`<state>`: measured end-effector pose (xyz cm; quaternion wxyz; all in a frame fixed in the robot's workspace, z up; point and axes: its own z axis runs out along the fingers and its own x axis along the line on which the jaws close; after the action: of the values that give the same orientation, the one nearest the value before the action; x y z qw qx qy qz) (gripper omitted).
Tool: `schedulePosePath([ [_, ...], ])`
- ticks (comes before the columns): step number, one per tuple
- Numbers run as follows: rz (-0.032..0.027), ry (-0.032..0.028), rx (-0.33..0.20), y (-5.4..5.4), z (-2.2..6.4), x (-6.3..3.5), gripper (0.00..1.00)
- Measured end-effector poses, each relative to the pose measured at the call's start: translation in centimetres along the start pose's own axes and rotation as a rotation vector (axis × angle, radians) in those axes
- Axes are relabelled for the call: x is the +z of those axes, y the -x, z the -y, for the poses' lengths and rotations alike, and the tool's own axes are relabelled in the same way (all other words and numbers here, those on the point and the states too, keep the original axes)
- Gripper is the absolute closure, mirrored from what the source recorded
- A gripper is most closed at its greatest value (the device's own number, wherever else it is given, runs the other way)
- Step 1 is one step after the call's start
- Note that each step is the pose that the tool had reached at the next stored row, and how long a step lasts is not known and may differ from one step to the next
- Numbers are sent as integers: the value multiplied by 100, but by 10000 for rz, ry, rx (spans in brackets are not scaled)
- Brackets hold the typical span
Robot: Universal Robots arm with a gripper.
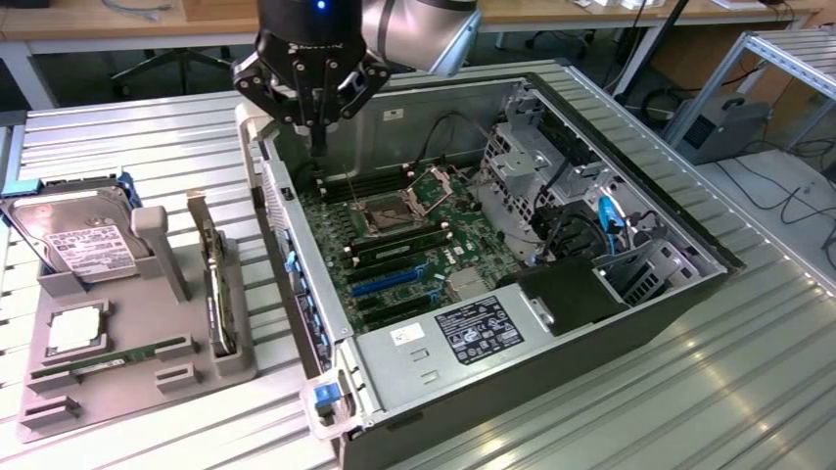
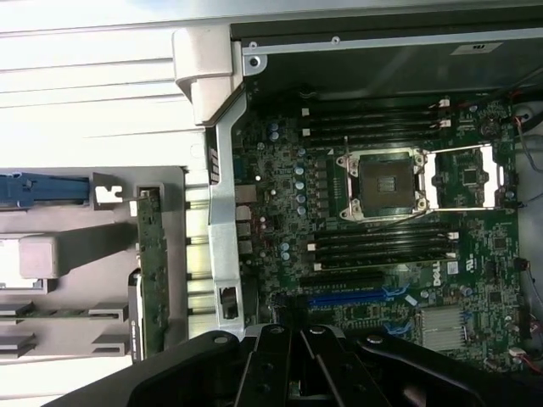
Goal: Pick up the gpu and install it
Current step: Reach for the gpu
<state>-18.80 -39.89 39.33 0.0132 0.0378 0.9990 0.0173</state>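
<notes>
**A:** Where do we have the claw [image 1: 317, 147] [image 2: 295, 339] right now?

**B:** We have it hanging over the open computer case [image 1: 418, 108], by the case's far corner on the exterior view's left. Its tip is well above the edge of the main board [image 1: 405, 245] [image 2: 382, 254], not far from the open processor socket [image 1: 392, 211] [image 2: 382, 182].

**A:** And its fingers?

**B:** We see them pressed together, gripping nothing.

**A:** So where do we find the graphics card [image 1: 218, 294] [image 2: 153, 271]?

**B:** We find it outside the case, standing on its long edge in a slot of the grey holder [image 1: 117, 392] on the desk [image 1: 170, 127]. It runs along the holder's edge nearest the case, with its silver bracket end toward the desk's far edge. The claw is well apart from it.

**A:** What else do we see in the holder?

**B:** A hard drive [image 1: 85, 245] propped up at the holder's far corner, and a memory stick [image 1: 112, 357] resting in a slot near its front edge.
</notes>
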Motion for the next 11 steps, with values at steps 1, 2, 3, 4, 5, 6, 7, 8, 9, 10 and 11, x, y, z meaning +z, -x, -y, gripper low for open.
schedulePosePath([
  [1,0,-1,0,-4,0,0,89],
  [2,0,-1,0,-8,1,0,89],
  [3,1,-2,0,-15,1,0,89],
  [4,1,-2,-1,-20,2,0,89],
  [5,1,-2,0,-25,2,0,89],
  [6,1,-3,0,-30,3,-1,89],
  [7,1,-3,-1,-34,3,-1,89],
  [8,1,-4,-1,-41,3,-1,89],
  [9,1,-4,-1,-48,4,-1,89],
  [10,0,-6,0,-52,4,-1,89],
  [11,0,-6,-1,-56,4,-2,89],
])
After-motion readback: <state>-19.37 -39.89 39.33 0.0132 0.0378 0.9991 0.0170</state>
